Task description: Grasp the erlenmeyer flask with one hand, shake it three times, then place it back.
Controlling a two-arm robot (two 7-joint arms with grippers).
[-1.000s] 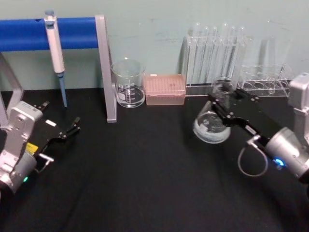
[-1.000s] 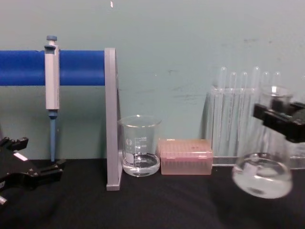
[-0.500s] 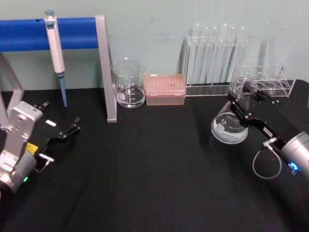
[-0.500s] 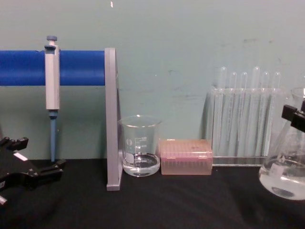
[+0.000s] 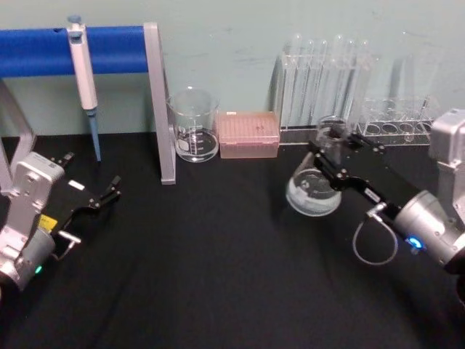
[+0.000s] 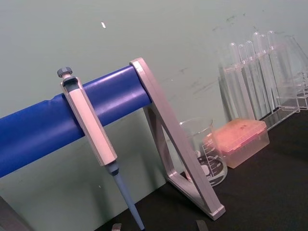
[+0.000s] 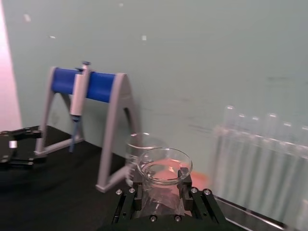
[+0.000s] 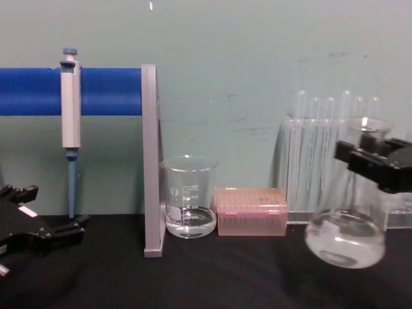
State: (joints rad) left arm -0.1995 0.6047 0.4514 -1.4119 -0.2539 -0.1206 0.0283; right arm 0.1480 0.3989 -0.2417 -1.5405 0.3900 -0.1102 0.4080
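Looking down from the head view, one clear glass conical erlenmeyer flask (image 5: 314, 193) holding a little clear liquid hangs tilted over the black cloth-covered table (image 5: 218, 276), right of centre and in front of the racks. The right gripper (image 5: 333, 145) is clamped on its neck. The left gripper (image 5: 91, 174) lies idle at the table's left side, its fingers spread and holding nothing. Along the pale green wall (image 5: 232, 43) stand:

- one straight-walled glass beaker (image 5: 193, 125)
- one pink lidded tip box (image 5: 248, 134)
- one tall clear rack of test tubes (image 5: 327, 87)
- one lower clear rack (image 5: 399, 127)
- one grey pipette (image 5: 82, 73), hanging on a blue-barred grey stand (image 5: 116, 49)

The left wrist view shows the pipette, stand, beaker, pink box and tubes against that wall.

In the right wrist view, black fingers (image 7: 139, 190) pinch the flask's neck from both sides, just under its round rim.

From the chest view, the flask sits at the right with its base tipped and seemingly clear of the cloth. Behind it are the test tubes, six as far as can be counted.
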